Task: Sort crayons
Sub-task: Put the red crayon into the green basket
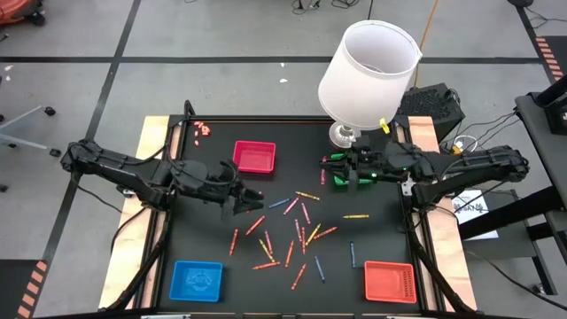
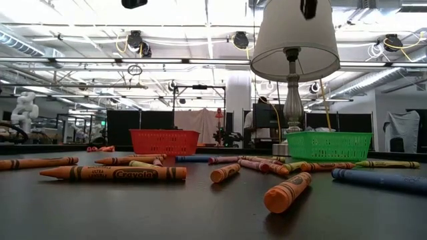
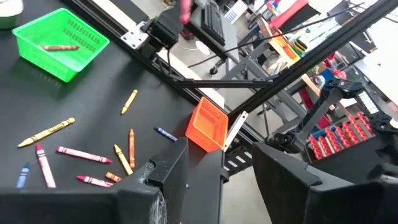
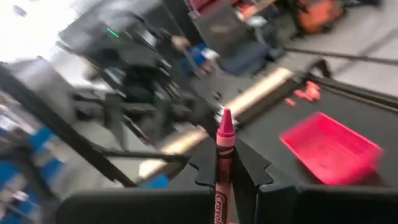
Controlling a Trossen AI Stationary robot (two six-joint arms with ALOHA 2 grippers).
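Several crayons, red, orange, pink, yellow and blue, lie flat on the black table; they also show in the low view. My left gripper hovers open and empty at their left edge, its fingers apart in the left wrist view. My right gripper is over the green tray, shut on a pink crayon. One brown crayon lies in the green tray. My right gripper pinches the pink crayon's wrapped shaft between its two fingers. The crayon lies across the fingers, and its pointed tip sticks out on one side. Its back part sticks out on the other side. The tip is clear of the table.
A pink-red tray stands at the far middle, a blue tray near left, an orange-red tray near right. A white-shaded lamp stands on its base at the far right, behind the green tray. Small red bits lie far left.
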